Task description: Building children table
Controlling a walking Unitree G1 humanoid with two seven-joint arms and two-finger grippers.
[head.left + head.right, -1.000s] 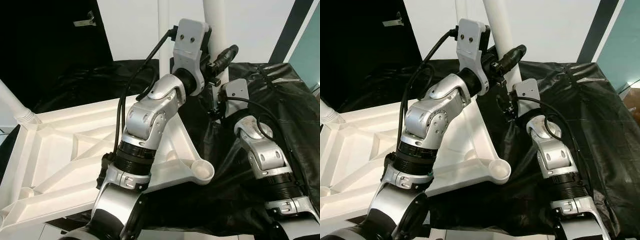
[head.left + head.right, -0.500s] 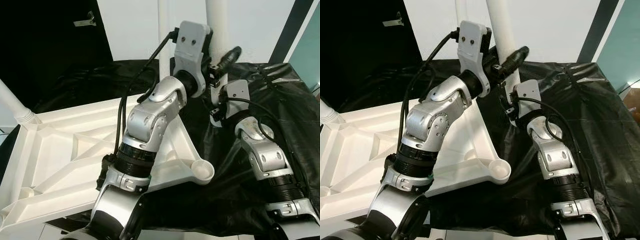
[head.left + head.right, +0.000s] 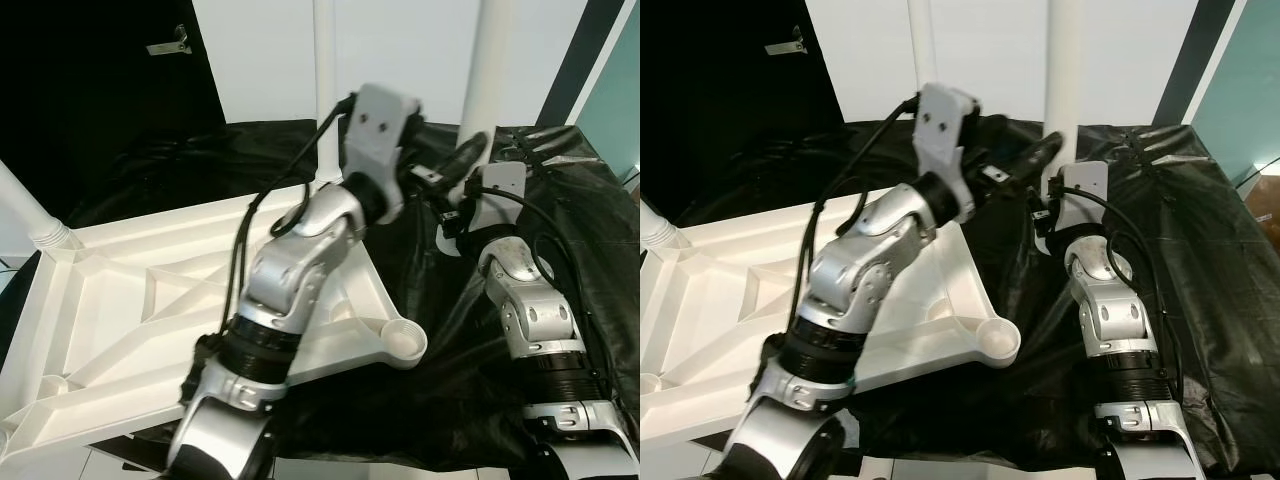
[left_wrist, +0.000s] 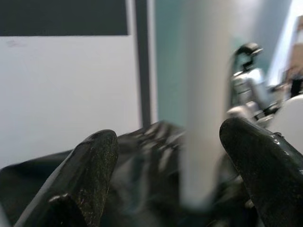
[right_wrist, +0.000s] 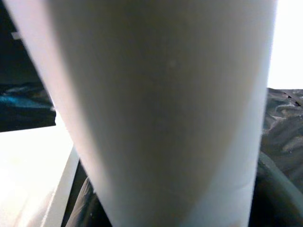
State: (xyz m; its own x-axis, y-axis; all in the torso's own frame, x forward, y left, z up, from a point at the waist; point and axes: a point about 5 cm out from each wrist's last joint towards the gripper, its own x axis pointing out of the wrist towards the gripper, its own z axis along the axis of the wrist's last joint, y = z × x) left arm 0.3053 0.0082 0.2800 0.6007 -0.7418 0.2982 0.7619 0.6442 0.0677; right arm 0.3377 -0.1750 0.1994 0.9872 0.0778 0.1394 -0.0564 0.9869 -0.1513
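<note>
We are in the step of mounting a leg on the upturned white plastic table top (image 3: 120, 300), which lies on a black plastic sheet (image 3: 580, 200). All places below are given from its near corner socket (image 3: 405, 340), a round cup with no leg in it.

Our right gripper (image 3: 462, 165) is beyond this socket and closed around a thick white plastic table leg (image 3: 490, 70), holding it upright above the black sheet. Our left gripper (image 4: 175, 156) is also beyond the socket, just beside that leg, with its two black fingers (image 4: 90, 165) spread open and the leg between them, not touching.

Another thin white leg (image 3: 322, 90) already stands at the far corner.

We judge that the next move calls for bringing the leg's lower end over the socket, keeping it vertical, and pressing or turning it in.
</note>
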